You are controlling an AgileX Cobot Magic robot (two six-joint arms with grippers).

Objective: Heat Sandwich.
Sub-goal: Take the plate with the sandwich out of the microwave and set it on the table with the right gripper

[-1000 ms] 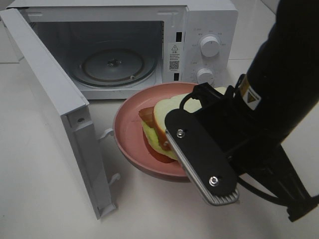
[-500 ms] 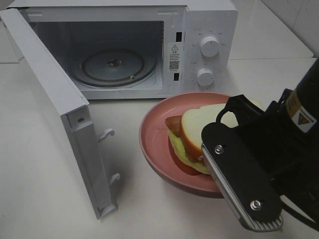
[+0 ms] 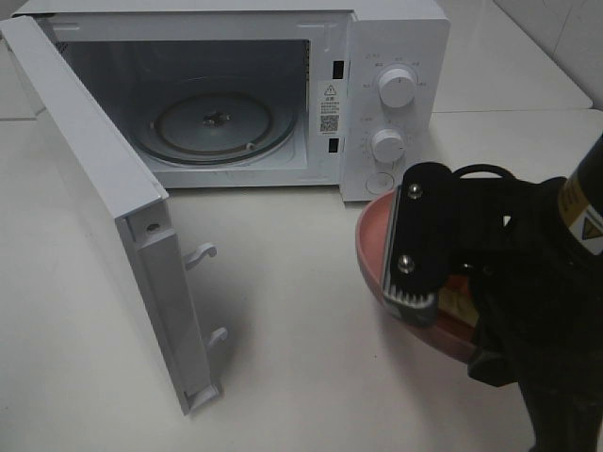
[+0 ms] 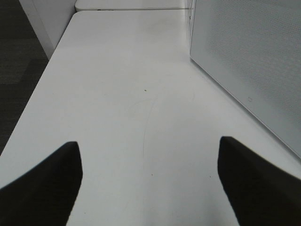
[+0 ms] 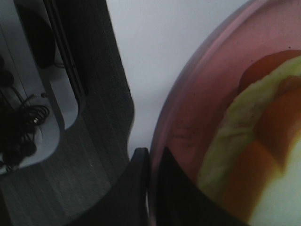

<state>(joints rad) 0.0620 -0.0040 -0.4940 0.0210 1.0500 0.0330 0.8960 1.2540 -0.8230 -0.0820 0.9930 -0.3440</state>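
The right arm [image 3: 546, 311] is seen at the right edge of the exterior high view, its dark body reaching in from the lower right, with the right tool [image 3: 417, 282] held just in front of the microwave's control panel. The tool's jaws are pressed together on the rim of the pink plate [image 3: 372, 247]; in the right wrist view the rim [image 5: 155, 155] is pinched between the two dark fingertips [image 5: 136, 183]. The plate is tilted and largely hidden behind the tool in the high view.

The left tool [image 4: 148, 183] is shown only by its wrist camera: its two dark fingers [image 4: 42, 188] are spread wide above the bare white worktop [image 4: 131, 94], with nothing between them, beside a white perforated panel [image 4: 249, 61].

The white microwave [image 3: 396, 38] stands at the back of the worktop with its door [image 3: 104, 217] swung fully open to the left (the glass turntable [image 3: 215, 127] is visible inside). Two dials [image 3: 397, 87] sit on its panel.

The sandwich [image 5: 254, 155] lies on the plate, close to the right tool's fingertips but not touched by them; its pale green filling and white bread are seen in the right wrist view.
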